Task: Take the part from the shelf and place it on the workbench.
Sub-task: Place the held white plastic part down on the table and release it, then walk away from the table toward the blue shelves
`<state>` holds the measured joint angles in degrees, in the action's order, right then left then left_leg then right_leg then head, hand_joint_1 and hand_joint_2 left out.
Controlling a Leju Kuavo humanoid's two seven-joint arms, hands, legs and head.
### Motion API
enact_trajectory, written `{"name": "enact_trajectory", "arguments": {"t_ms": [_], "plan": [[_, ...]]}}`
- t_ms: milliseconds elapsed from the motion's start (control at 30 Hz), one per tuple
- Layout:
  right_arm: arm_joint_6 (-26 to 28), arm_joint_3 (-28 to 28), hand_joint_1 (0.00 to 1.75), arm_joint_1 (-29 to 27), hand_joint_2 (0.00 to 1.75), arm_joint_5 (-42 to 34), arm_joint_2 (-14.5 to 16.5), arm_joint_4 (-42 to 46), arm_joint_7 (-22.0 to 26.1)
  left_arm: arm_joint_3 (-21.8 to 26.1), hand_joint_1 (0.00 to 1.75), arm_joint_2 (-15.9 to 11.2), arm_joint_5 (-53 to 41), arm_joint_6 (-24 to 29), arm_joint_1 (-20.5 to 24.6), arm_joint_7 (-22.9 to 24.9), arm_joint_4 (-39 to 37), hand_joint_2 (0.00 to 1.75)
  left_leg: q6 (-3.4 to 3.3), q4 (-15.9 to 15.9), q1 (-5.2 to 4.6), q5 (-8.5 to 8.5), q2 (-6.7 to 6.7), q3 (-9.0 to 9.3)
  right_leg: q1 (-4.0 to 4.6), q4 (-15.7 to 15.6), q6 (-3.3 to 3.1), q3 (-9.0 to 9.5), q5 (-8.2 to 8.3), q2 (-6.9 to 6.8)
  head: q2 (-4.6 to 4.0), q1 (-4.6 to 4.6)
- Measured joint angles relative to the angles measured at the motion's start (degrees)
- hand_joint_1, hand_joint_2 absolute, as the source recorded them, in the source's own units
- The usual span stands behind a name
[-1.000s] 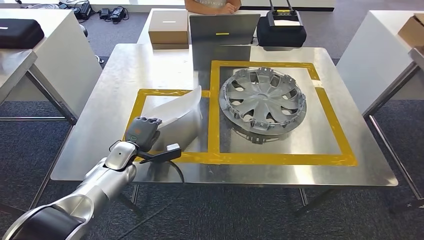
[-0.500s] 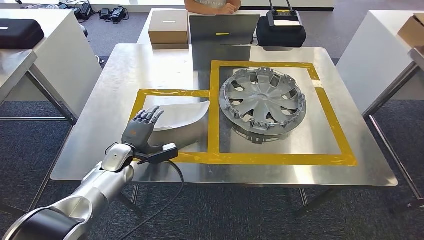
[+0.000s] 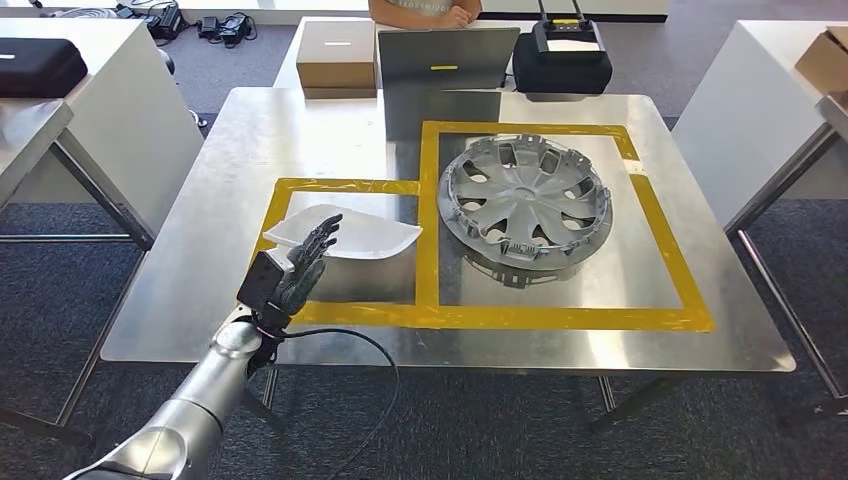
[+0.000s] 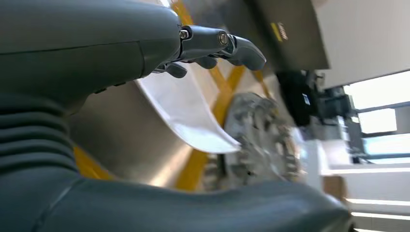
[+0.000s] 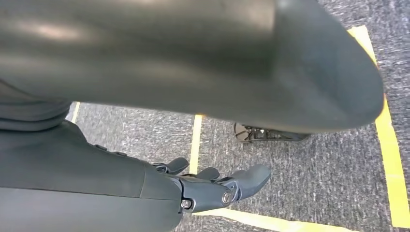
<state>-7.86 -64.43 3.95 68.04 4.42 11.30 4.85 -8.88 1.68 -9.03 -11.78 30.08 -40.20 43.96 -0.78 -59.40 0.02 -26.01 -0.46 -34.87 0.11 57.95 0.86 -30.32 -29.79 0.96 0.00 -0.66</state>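
On the steel workbench (image 3: 200, 200), the white part (image 3: 355, 232) lies inside the smaller yellow-taped square; the left hand (image 3: 300, 265), fingers spread and empty, should lift straight clear without nudging it.

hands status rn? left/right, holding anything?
Left hand: open, fingers spread, holding nothing; the white part lies on the workbench beside it.
Right hand: open, empty, hanging over the floor.
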Motion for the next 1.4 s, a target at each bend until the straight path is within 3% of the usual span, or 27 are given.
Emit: {"name": "enact_trajectory", "arguments": {"t_ms": [100,267,567,733,800,900,933,967,1000,1067,1133,1267,1333,1400], "plan": [[-0.01,-0.08,0.00,-0.02,0.00,-0.57,-0.02,0.00,-0.22,-0.01,0.00,0.18,5.99,-4.60,-3.69,-0.08,8.32,0.00,0.01,0.00,0.00,-0.01,0.01,0.00,0.00,0.00,-0.01,-0.02,-0.01,0.00,0.00,0.01],[0.00,-0.38,0.00,-0.01,0.00,-1.24,-0.02,0.00,-0.44,-0.01,0.00,0.17,8.80,-6.12,-6.98,-0.08,16.21,0.00,0.02,0.01,0.02,-0.01,-0.02,0.01,0.03,0.00,-0.04,-0.03,-0.03,-0.02,0.00,0.01],[0.00,-0.48,0.00,-0.09,0.00,-1.01,0.00,0.00,0.55,-0.01,0.00,-1.24,11.81,-5.83,-10.70,0.09,21.57,0.00,-0.17,-0.04,-0.24,-0.17,-0.01,0.03,-0.38,-0.05,0.11,0.03,-0.04,-0.01,0.00,0.01],[-0.01,-0.48,0.00,-0.08,0.00,-0.58,0.07,0.00,0.52,0.00,0.00,-3.00,11.98,-4.88,-13.41,0.06,23.53,0.00,-0.73,0.17,-0.41,-0.04,0.04,0.12,-0.73,-0.02,0.68,0.06,-0.09,0.01,0.00,0.03],[0.00,-0.46,0.00,-0.04,0.00,-0.21,0.10,0.00,0.57,0.06,0.00,-3.58,11.96,-4.35,-14.34,0.04,24.19,0.00,-1.12,0.79,-0.06,0.36,0.22,0.32,-0.67,1.73,1.02,-0.62,-1.50,-0.12,0.00,-0.13],[-0.01,-0.39,0.00,-0.05,0.00,0.21,0.15,0.00,0.90,0.21,0.00,-4.08,11.93,-3.58,-15.85,0.04,24.95,0.00,-1.37,1.10,0.16,0.63,0.55,0.21,-0.92,11.30,1.57,-4.94,-6.79,-0.32,0.00,-0.46],[-0.01,-0.38,0.00,-0.07,0.00,0.33,0.15,0.00,1.05,0.27,0.00,-4.16,11.87,-3.34,-16.39,0.04,25.12,0.00,-1.30,1.05,0.19,0.68,0.63,0.09,-1.08,14.26,1.74,-6.27,-7.78,-0.36,0.00,-0.47],[-0.01,-0.37,0.00,-0.08,0.00,0.45,0.13,0.00,1.21,0.35,0.00,-4.21,11.74,-3.11,-16.90,0.05,25.30,0.00,-1.19,0.96,0.26,0.75,0.69,-0.04,-1.23,15.50,1.88,-6.76,-7.67,-0.40,0.00,-0.48],[-0.01,-0.36,0.00,-0.08,0.00,0.58,0.10,0.00,1.33,0.42,0.00,-4.25,11.60,-2.86,-17.32,0.05,25.54,0.00,-1.04,0.83,0.38,0.84,0.72,-0.20,-1.38,14.55,2.01,-6.18,-6.48,-0.47,0.00,-0.49],[-0.01,-0.32,0.00,0.02,0.00,0.85,0.02,0.00,1.43,0.53,0.00,-4.30,11.31,-2.50,-17.91,0.06,26.29,0.00,-0.51,0.45,0.69,1.01,0.68,-0.54,-1.69,7.33,2.26,-2.36,-3.03,-0.67,0.00,-0.51],[-0.01,-0.25,0.00,0.13,0.00,0.97,0.00,0.00,1.37,0.60,0.00,-4.40,11.07,-2.13,-18.43,0.10,27.33,0.00,0.38,0.18,0.75,1.31,0.51,-0.80,-1.59,1.87,1.88,0.42,-0.96,-0.54,0.00,-0.54],[-0.01,-0.13,0.00,0.23,0.00,0.98,0.02,0.00,1.17,0.74,0.00,-4.59,10.88,-1.84,-19.53,0.21,28.83,0.00,2.31,0.24,0.78,1.99,0.29,-1.27,-1.25,0.95,-0.38,-0.20,-0.11,-0.43,0.00,-0.35],[-0.01,-0.08,0.00,0.26,0.00,0.98,0.03,0.00,1.21,0.84,0.00,-4.65,10.73,-1.77,-19.76,0.39,29.08,0.00,2.83,-2.63,0.95,-0.97,0.28,-2.54,-1.34,0.69,-1.40,-1.09,0.91,-0.61,0.00,-0.07],[-0.01,-0.07,0.00,0.28,0.00,0.98,0.03,0.00,1.30,0.91,0.00,-4.66,10.53,-1.67,-19.76,0.57,29.08,0.00,3.07,-9.52,1.01,-6.24,0.30,-4.72,-1.15,0.72,-1.91,-2.25,1.85,-0.71,0.00,0.25]]}}
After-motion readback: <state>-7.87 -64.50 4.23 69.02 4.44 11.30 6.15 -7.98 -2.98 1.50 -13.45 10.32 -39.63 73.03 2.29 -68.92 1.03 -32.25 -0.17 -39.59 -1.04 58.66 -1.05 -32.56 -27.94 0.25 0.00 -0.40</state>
